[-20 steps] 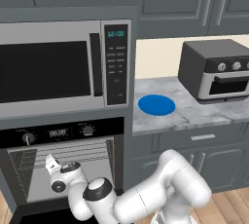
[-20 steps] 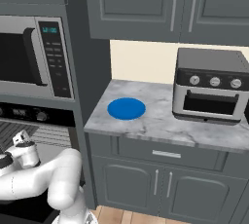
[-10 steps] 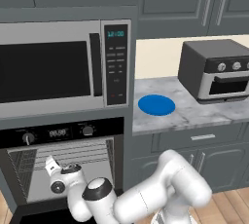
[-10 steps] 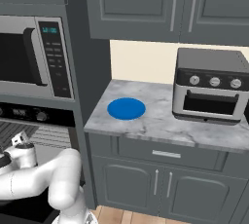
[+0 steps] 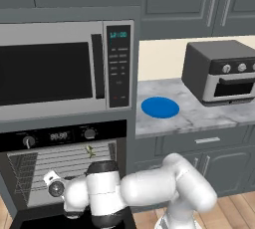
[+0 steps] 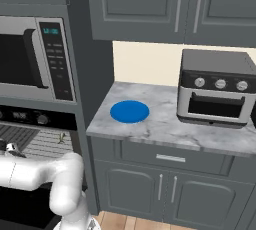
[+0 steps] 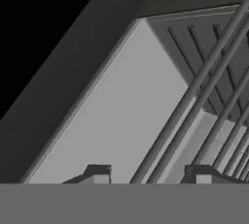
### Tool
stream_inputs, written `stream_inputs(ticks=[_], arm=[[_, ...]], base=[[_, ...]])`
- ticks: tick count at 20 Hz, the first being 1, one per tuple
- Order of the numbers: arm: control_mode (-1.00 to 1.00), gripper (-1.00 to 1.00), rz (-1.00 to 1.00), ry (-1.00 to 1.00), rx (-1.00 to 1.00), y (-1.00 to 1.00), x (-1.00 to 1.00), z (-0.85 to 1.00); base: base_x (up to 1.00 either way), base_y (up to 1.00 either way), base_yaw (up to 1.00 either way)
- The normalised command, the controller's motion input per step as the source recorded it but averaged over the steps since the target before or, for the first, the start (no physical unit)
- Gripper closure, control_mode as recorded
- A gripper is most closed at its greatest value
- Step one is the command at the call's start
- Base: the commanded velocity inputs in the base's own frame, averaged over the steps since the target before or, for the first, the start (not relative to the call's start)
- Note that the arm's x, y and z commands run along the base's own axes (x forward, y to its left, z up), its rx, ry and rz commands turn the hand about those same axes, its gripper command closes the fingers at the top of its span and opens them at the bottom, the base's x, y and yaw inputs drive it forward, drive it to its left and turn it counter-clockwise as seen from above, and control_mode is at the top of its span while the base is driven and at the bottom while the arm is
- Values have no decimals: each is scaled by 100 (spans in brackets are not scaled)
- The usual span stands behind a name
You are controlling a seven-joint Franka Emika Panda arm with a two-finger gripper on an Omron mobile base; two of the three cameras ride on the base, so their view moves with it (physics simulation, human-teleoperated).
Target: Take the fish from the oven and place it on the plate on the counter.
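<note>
You face a dark grey kitchen: a marbled counter (image 5: 199,118) carries a bare blue plate (image 5: 160,107) beside a toaster oven (image 5: 219,71), and the microwave (image 5: 64,66) clock digits are too small to read. Below it the oven (image 5: 64,173) stands open, and the fish (image 5: 90,151) lies on its wire rack (image 5: 69,161), a thin yellow-green sliver with its long axis running roughly front to back. Your gripper (image 7: 148,172) reaches into the oven left of the fish, fingers apart and holding nothing, with rack bars between the tips.

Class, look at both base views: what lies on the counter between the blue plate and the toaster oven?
Nothing: between the plate and the toaster oven, only bare marbled counter shows in both base views.
</note>
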Motion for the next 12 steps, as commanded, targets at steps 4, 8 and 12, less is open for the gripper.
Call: stream_inputs(ticks=[4,8,12], arm=[[-100,100,13,51,-8,0,-100,0],[-100,100,12,47,-5,0,-100,0],[-100,100,11,40,-1,0,-100,7]], base=[[0,0,0],[0,0,0],[0,0,0]])
